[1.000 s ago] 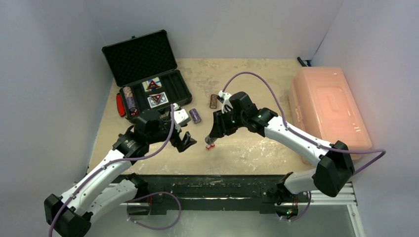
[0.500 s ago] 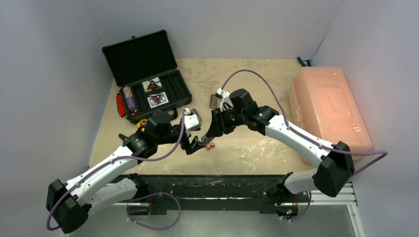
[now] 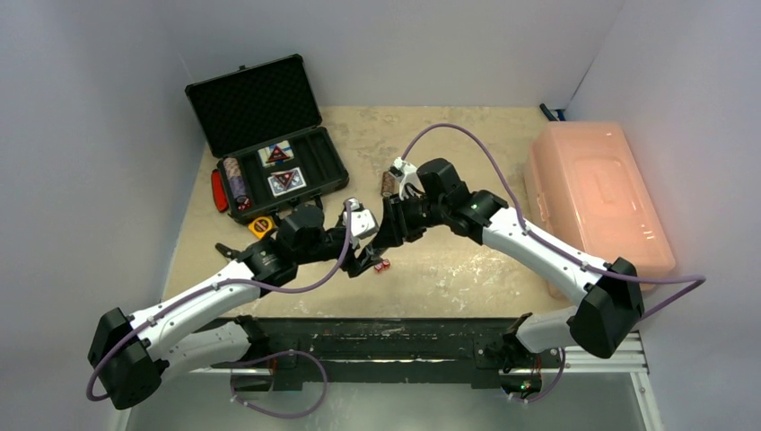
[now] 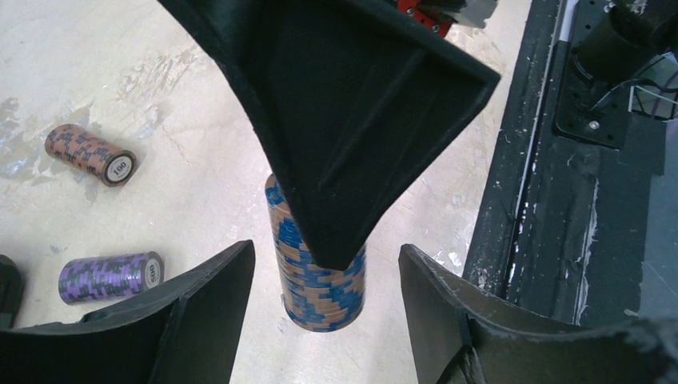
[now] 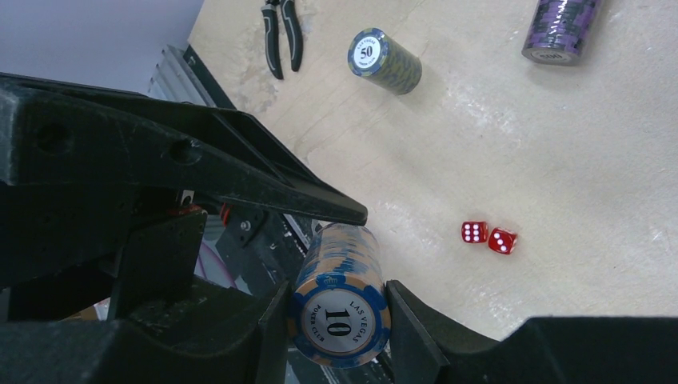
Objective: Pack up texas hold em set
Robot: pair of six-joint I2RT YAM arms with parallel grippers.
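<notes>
Pinching the blue-and-tan chip stack (image 4: 318, 276) by its sides, the right tool (image 5: 337, 324) is holding it near the two red dice (image 5: 474, 232) — the left tool (image 4: 324, 316) is straddling it, jaws spread and not touching — well apart from the open case (image 3: 269, 148).

The black foam-lined case (image 3: 269, 144) lies open at the far left of the counter (image 3: 467, 269), holding two card decks (image 3: 286, 181) and a chip stack (image 3: 235, 175). A blue-and-tan stack (image 5: 340, 308) marked 10 sits clamped in the jaws of the right gripper (image 5: 337, 344), near two red dice (image 5: 488, 236). A brown stack (image 4: 89, 154) and a purple stack lie on their sides, and a 50 stack stands upright.
</notes>
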